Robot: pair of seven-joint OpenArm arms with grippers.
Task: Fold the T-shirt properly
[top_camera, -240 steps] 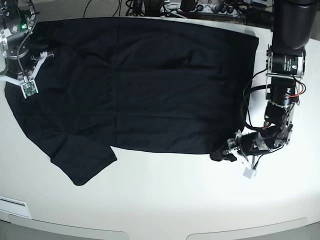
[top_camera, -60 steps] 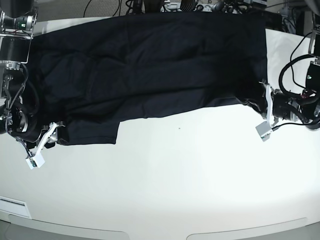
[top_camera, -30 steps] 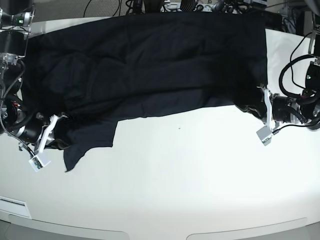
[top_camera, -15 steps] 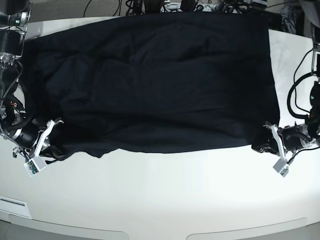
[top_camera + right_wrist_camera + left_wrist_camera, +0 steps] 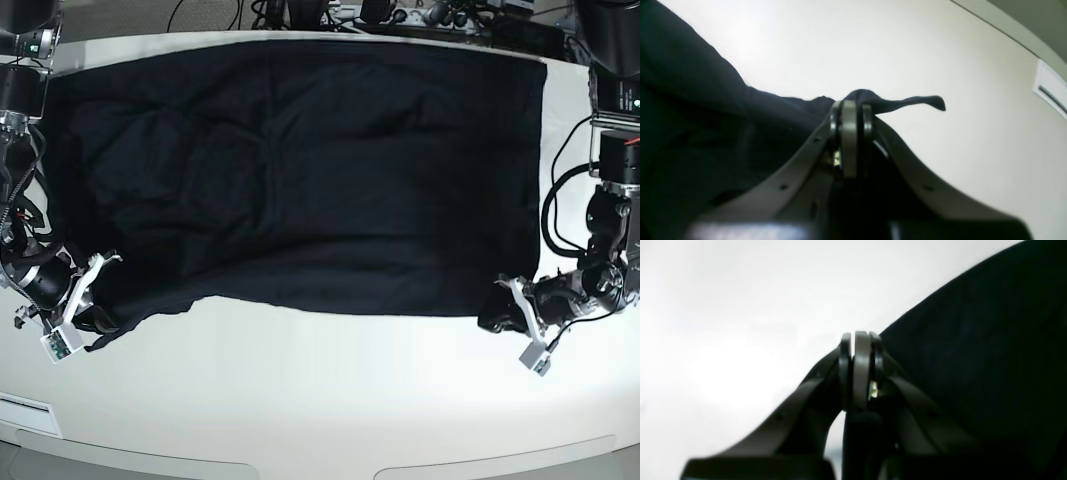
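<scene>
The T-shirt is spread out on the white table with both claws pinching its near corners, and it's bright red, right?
Not quite: the T-shirt is black, not red, as the base view shows. The rest holds: it lies spread on the white table, with the left gripper and right gripper each pinching a near corner.

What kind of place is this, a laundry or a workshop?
Most likely a robotics lab: two robot arms each pinch an edge of a black T-shirt spread on a plain white table, with cables bunched behind it.
</scene>
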